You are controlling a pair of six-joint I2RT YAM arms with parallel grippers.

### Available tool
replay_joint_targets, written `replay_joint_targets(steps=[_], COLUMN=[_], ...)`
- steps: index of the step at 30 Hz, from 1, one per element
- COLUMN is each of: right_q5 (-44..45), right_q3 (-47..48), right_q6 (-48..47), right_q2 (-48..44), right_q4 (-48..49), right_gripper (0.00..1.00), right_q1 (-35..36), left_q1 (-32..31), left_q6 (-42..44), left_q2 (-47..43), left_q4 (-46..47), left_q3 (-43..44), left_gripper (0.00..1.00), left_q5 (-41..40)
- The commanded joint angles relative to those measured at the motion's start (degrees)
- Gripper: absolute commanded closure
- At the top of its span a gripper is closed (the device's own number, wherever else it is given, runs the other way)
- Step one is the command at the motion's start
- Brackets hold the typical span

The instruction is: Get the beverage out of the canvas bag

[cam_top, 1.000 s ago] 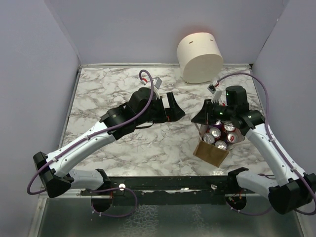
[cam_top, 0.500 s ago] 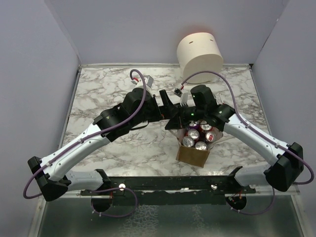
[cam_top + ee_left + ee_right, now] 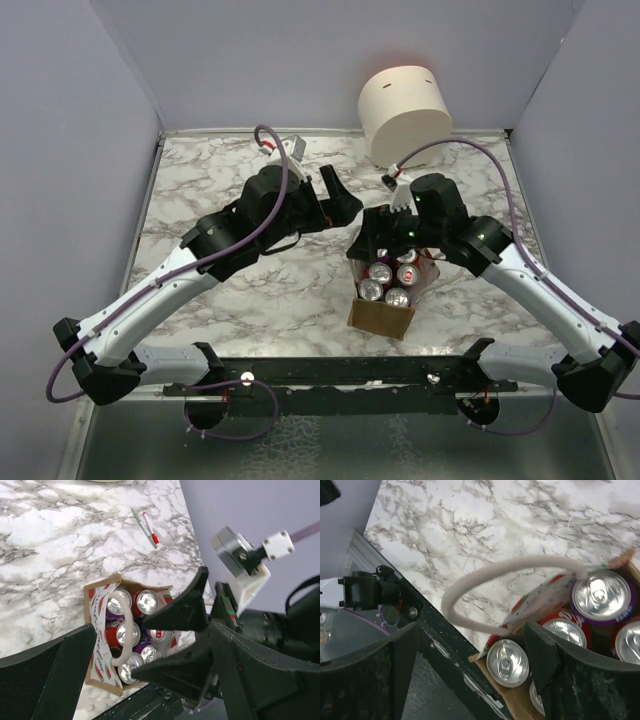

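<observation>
Canvas bag [image 3: 380, 318] sat near worktop [image 3: 250, 290] near edge, beverage cans [image 3: 383, 272] inside | right gripper [image 3: 472, 632] spread just above, straddling rope handle [image 3: 485, 575] | left gripper [image 3: 343, 195] spread, nearby.

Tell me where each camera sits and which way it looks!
Top: high behind the arms, looking down at the table; both arms, the left gripper, the right gripper and the bag show.
Left wrist: on the left arm, looking past its own fingers at the bag and right gripper.
Right wrist: on the right arm, looking down between its own fingers at the cans and the white handle.
Shared: all three see the bag of cans.
</observation>
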Motion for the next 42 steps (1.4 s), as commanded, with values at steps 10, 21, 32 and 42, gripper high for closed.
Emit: replay_joint_targets(steps=[10, 21, 32, 42], right_q5=[40.8, 50.0, 54.9, 51.9], right_q3=[13.7, 5.7, -4.0, -8.2], right_q6=[9.8, 32.8, 31.4, 26.3], right_q2=[-11.5, -16.4, -20.7, -28.1], right_q4=[-30.3, -42.7, -33.4, -25.9], right_gripper=[0.07, 0.06, 0.11, 0.89], right_q1=[0.7, 0.6, 0.7, 0.7], left_q1=[-2.6, -5.2, -8.1, -12.4], left_q6=[12.4, 16.8, 18.4, 16.5], left_q2=[16.0, 18.2, 20.3, 21.8], left_q4=[1.2, 1.2, -3.1, -2.6], left_q3=[13.6, 13.8, 12.8, 8.6], left_gripper=[0.03, 0.03, 0.03, 0.04], left_q5=[10.3, 10.4, 10.3, 9.0])
